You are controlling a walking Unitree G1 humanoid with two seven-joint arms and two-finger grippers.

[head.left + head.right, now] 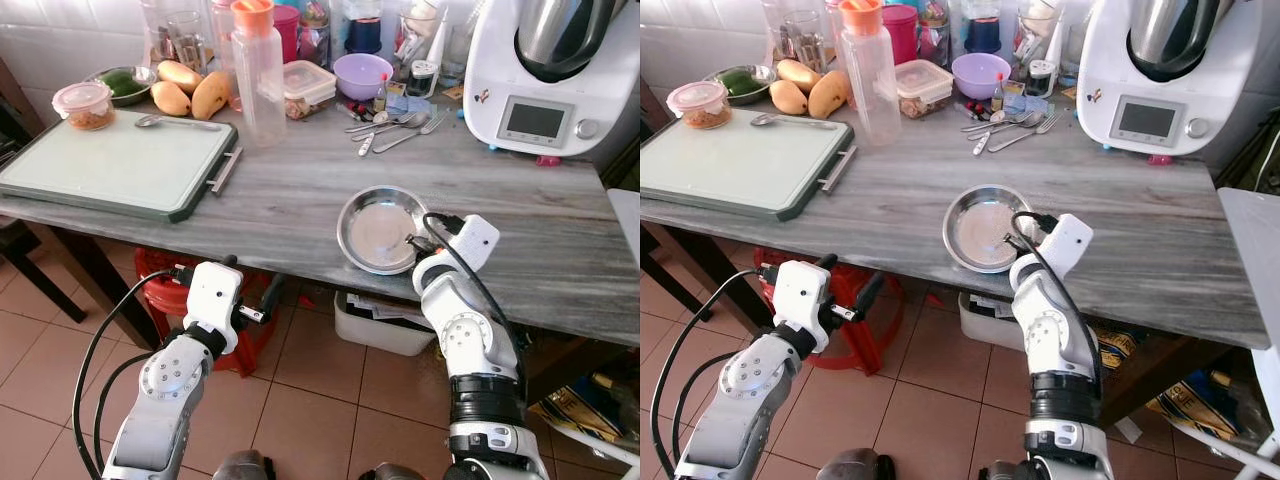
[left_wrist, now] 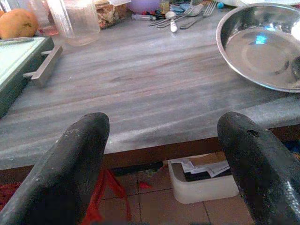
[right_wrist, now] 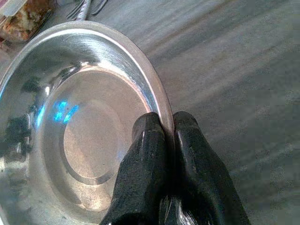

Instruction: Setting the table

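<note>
Steel plate (image 1: 382, 229) sits on the grey wood-grain table (image 1: 300, 190), close to the near edge, right of centre. Right gripper (image 3: 168, 129) is pinched closed on the plate's rim at its right side, one finger inside the rim, one outside. Plate is round, shallow, shiny, with a flat bottom ring and raised sloped wall; reflections on it, nothing in it.

Left gripper (image 2: 164, 140) is at about table-top height, just in front of the table edge, fingers spread wide, holding nothing, well apart from the plate.

No readable writing; the white kitchen machine (image 1: 545, 75) at the far right has a small screen and knob, text too small to read.

Behind the plate: loose spoons and forks (image 1: 395, 128), purple bowl (image 1: 361, 74), clear bottle with orange cap (image 1: 257, 70). Left side: green cutting board (image 1: 115, 165) with a spoon (image 1: 175, 122) on it, mangoes (image 1: 188, 90), lidded food tub (image 1: 84, 104). White bin (image 1: 385, 325) on the tile floor under the table.
</note>
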